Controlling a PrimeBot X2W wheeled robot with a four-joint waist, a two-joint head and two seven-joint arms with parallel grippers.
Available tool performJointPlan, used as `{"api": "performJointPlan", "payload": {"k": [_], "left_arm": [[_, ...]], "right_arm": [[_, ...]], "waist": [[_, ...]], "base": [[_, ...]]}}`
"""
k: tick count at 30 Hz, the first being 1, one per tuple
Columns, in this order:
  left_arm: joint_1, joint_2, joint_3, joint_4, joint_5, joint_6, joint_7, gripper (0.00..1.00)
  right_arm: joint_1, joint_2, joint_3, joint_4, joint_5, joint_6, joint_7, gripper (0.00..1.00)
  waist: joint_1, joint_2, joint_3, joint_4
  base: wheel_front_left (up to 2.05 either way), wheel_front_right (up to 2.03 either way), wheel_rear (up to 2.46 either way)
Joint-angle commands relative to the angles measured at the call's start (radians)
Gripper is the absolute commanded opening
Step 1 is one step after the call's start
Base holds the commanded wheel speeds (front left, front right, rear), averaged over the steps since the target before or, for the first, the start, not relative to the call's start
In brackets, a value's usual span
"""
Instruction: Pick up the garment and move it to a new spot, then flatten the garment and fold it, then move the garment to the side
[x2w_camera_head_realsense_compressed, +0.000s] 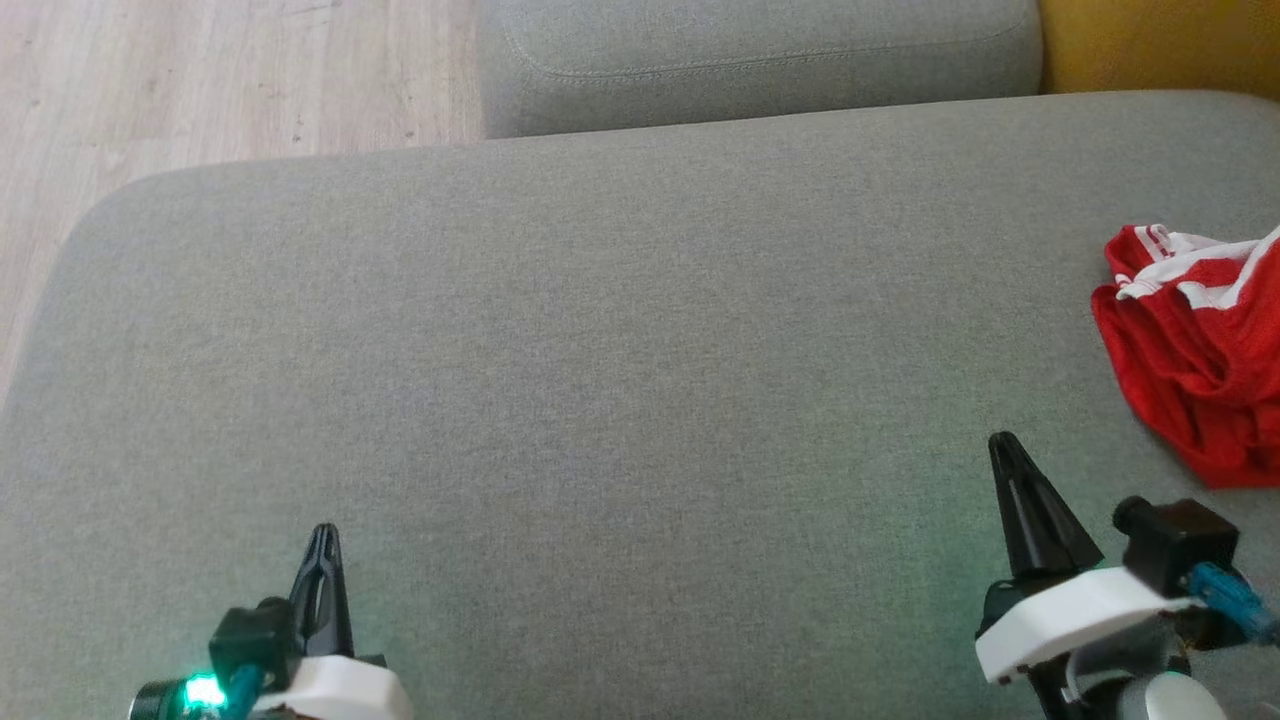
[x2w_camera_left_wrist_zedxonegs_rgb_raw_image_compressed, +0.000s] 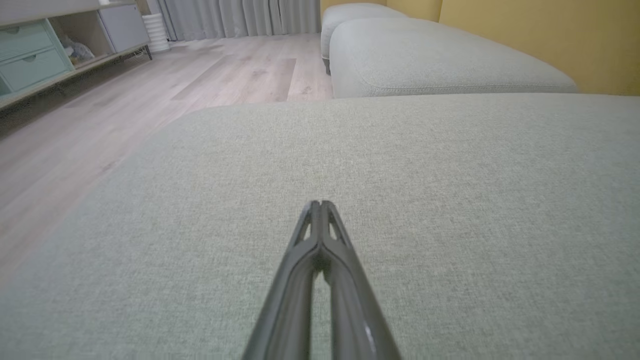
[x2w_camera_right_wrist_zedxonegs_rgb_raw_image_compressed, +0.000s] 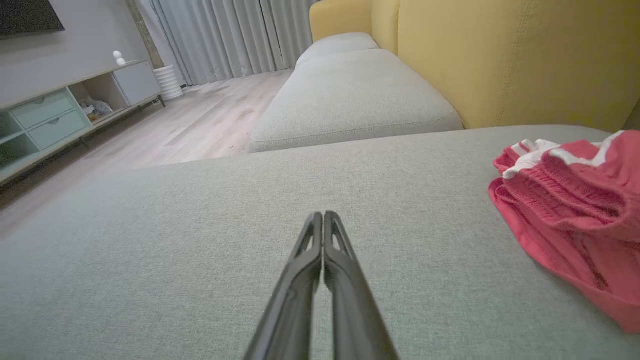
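- Grey woven fabric covers the broad seat cushion (x2w_camera_head_realsense_compressed: 600, 350). The red shorts (x2w_camera_head_realsense_compressed: 1195, 360), striped in white, lie bunched on it at 3 o'clock in the head view, running off that edge with the waistband rumpled.
- The left gripper (x2w_camera_head_realsense_compressed: 324, 540) sits at 7 o'clock and the right gripper (x2w_camera_head_realsense_compressed: 1003, 445) at 5 o'clock, both over bare cushion. Each pair of fingers is pressed together with nothing between them. The right gripper is near the shorts but apart from them.
- Step in hand, as a judgement, this fits two stages. The shorts may be a heap waiting to be lifted and carried elsewhere, or a loose fold already set aside at the cushion's edge. Part of the cloth is out of view, so I leave it open.
- Any further handling would suit the right arm, the nearer one, and its fingers would have to part before taking cloth.
- Containers: in the right wrist view a sideboard (x2w_camera_right_wrist_zedxonegs_rgb_raw_image_compressed: 131, 82) stands at 9 o'clock. Its open compartment (x2w_camera_right_wrist_zedxonegs_rgb_raw_image_compressed: 95, 97) holds a small pale bundle, too small to name, and its drawers (x2w_camera_right_wrist_zedxonegs_rgb_raw_image_compressed: 45, 117) are closed.
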Motion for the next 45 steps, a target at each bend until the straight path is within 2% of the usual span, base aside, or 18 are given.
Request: {"api": "performJointPlan", "payload": {"k": [1, 45], "left_arm": [[-0.026, 0.007, 0.013, -0.028, -0.038, -0.009, 0.007, 0.00], [-0.066, -0.048, 0.139, -0.022, -0.514, -0.137, 0.089, 0.00]], "right_arm": [[-0.020, -0.003, 0.000, -0.027, 0.045, 0.000, -0.004, 0.00], [-0.088, -0.028, -0.022, 0.081, 0.584, 0.000, -0.011, 0.00]], "waist": [[0.0000, -0.0001, -0.001, 0.001], [0.0000, -0.0001, -0.018, 0.016]], "base": [[0.00, 0.00, 0.00], [0.00, 0.00, 0.00]]}}
